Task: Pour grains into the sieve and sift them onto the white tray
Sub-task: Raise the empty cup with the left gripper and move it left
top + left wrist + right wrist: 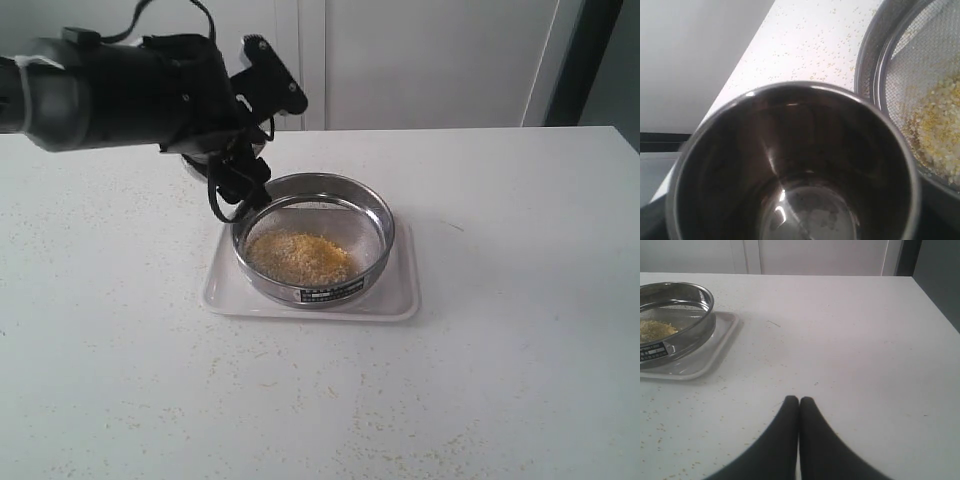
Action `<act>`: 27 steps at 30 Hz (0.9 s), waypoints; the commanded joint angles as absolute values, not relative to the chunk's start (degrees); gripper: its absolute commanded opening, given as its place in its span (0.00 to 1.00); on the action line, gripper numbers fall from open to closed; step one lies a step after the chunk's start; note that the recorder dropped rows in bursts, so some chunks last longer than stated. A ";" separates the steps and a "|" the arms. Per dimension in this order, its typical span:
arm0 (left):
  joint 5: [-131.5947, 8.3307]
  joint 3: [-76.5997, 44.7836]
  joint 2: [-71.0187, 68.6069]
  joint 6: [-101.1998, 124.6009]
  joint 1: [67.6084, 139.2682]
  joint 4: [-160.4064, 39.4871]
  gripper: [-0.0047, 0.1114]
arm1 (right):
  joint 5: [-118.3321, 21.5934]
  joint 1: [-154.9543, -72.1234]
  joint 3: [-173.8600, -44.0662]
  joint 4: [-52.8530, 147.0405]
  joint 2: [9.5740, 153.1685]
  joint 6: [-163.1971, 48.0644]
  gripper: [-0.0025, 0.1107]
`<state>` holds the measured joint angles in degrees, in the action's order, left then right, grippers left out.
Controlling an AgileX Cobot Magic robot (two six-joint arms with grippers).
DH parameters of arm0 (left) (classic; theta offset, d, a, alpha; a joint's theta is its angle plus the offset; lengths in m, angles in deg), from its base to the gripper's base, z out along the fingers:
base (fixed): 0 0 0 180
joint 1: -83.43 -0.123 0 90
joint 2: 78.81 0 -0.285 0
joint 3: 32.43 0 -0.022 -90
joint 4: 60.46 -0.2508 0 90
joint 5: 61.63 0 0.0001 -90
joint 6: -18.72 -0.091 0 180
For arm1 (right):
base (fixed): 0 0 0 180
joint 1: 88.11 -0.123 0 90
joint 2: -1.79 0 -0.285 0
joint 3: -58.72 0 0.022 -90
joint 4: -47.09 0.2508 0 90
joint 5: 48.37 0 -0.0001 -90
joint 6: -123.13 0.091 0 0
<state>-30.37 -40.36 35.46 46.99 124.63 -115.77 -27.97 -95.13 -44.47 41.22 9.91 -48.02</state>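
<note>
The sieve (378,218) stands in the white tray (402,300) at the middle of the table, its label strip facing the front. A heap of yellow and pale grains (298,256) lies on its mesh. My left gripper (240,192) hangs at the sieve's back-left rim, shut on a small steel cup (790,165) that is tipped over. The cup's inside shows bare, with no grains in it. Beside it, the left wrist view shows the sieve rim (872,55) and grains (940,125). My right gripper (799,400) is shut and empty over bare table, well right of the sieve (690,337) and tray (722,335).
Stray grains (815,50) are scattered over the white tabletop around the tray and near the front edge (440,440). A white wall panel (420,60) runs behind the table. The table's right edge (935,305) drops off to a dark floor.
</note>
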 commanded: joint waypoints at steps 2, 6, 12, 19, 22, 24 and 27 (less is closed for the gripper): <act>-32.88 -39.76 32.15 47.67 121.60 -110.00 0.04 | -28.76 -94.91 -44.07 41.14 9.57 -48.00 0.02; -36.70 -36.53 30.00 47.67 119.03 -107.31 0.04 | -28.76 -94.91 -44.07 41.14 9.57 -48.00 0.02; -41.94 -31.08 26.90 47.67 114.58 -103.69 0.04 | -28.76 -94.91 -44.07 41.14 9.57 -48.00 0.02; -50.20 -25.38 24.24 47.67 109.90 -99.58 0.04 | -28.76 -94.91 -44.07 41.14 9.57 -48.00 0.02; -53.25 -23.51 23.70 47.67 108.26 -98.22 0.04 | -28.76 -94.91 -44.07 41.14 9.57 -48.00 0.02; -56.49 -21.90 23.32 48.29 107.18 -98.14 0.04 | -28.76 -94.91 -44.07 41.14 9.57 -48.00 0.02; -60.55 -19.58 22.57 49.63 105.57 -98.14 0.04 | -28.76 -94.91 -44.07 41.14 9.57 -48.00 0.02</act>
